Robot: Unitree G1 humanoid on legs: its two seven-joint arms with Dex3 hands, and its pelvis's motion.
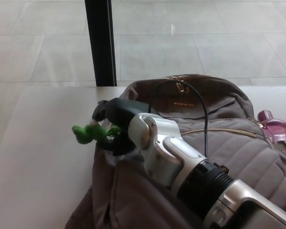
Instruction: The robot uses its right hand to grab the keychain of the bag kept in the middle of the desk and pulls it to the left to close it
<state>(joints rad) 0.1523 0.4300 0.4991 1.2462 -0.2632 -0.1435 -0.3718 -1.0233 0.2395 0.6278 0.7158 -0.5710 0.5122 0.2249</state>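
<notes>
Green keychain [88,133] pokes left from between right hand's [116,119] parted fingers [100,110]

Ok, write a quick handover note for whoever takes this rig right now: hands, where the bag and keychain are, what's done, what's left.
Left robot hand: not in view.
Right robot hand: at the bag's left edge, against the green keychain; whether it grips it is unclear.
Bag: mid desk, with the keychain sticking out leftward over the desk.
Done: keychain reached, now at the bag's left end.
Left: close the grip on the keychain, then lift it away.
</notes>
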